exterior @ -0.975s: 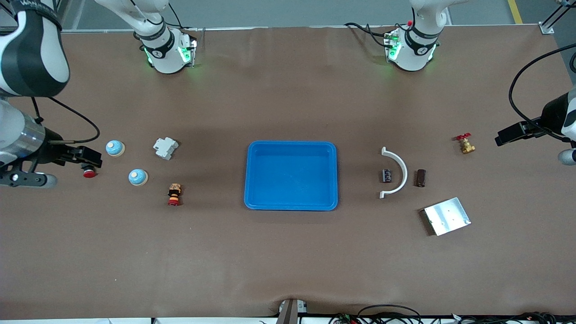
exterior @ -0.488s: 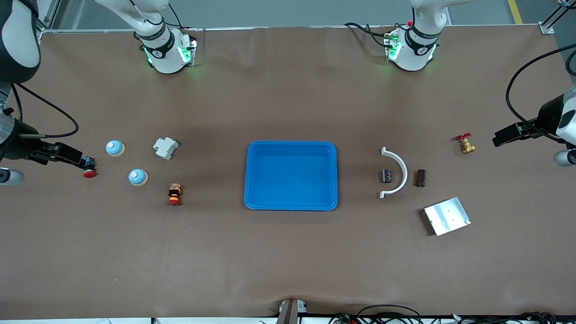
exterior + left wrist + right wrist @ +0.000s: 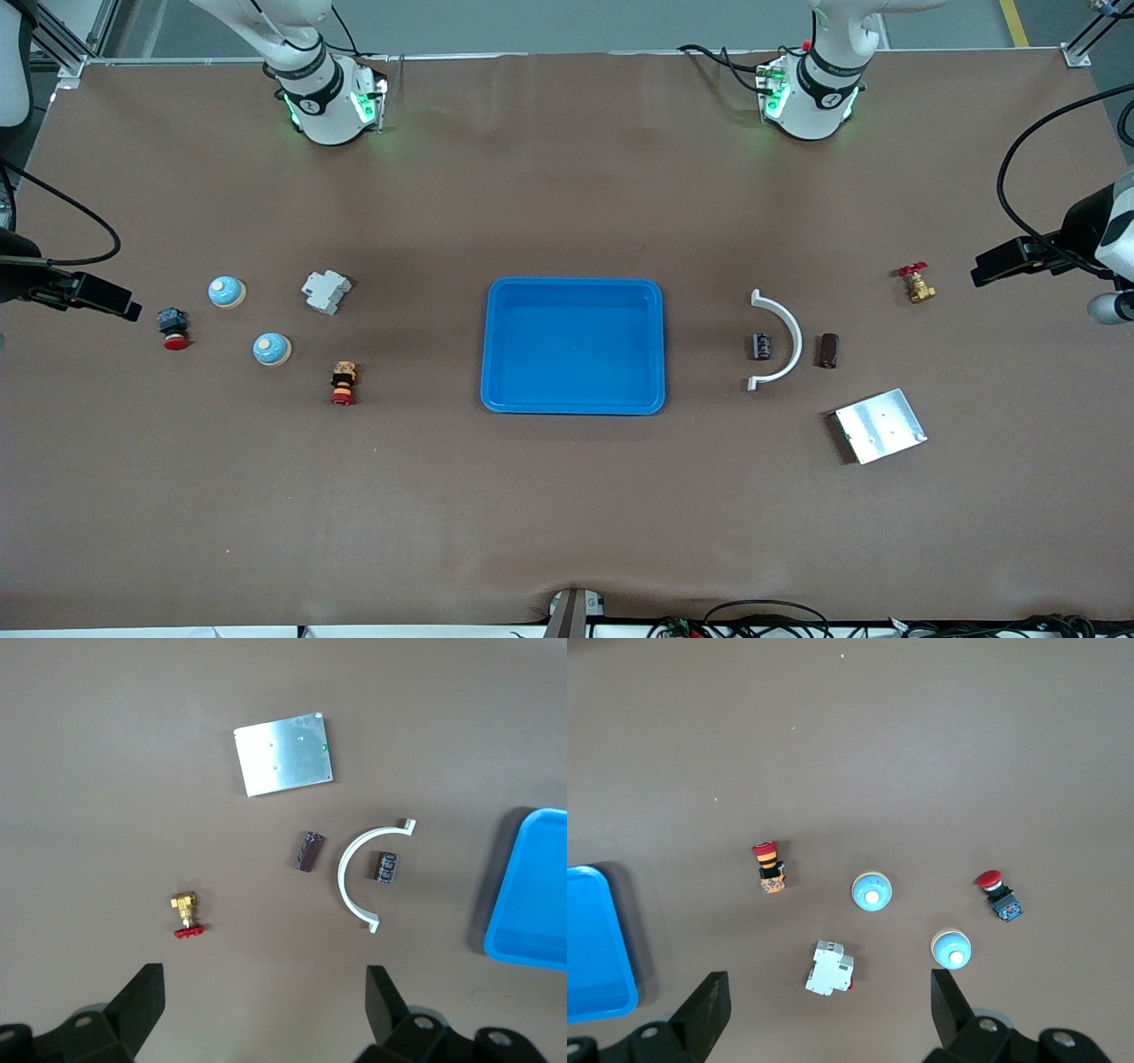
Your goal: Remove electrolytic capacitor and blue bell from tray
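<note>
Below the open left gripper (image 3: 260, 1005), a white arc (image 3: 357, 873) curves between 2 capacitors (image 3: 308, 850), seemingly crowding both; the valve (image 3: 186, 915) stands well apart.

No lettering, label or number on anything here can be read.

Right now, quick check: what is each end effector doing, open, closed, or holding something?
Left end effector: open, holding nothing, over the table's left-arm end.
Right end effector: open, holding nothing, over the table's right-arm end.
</note>
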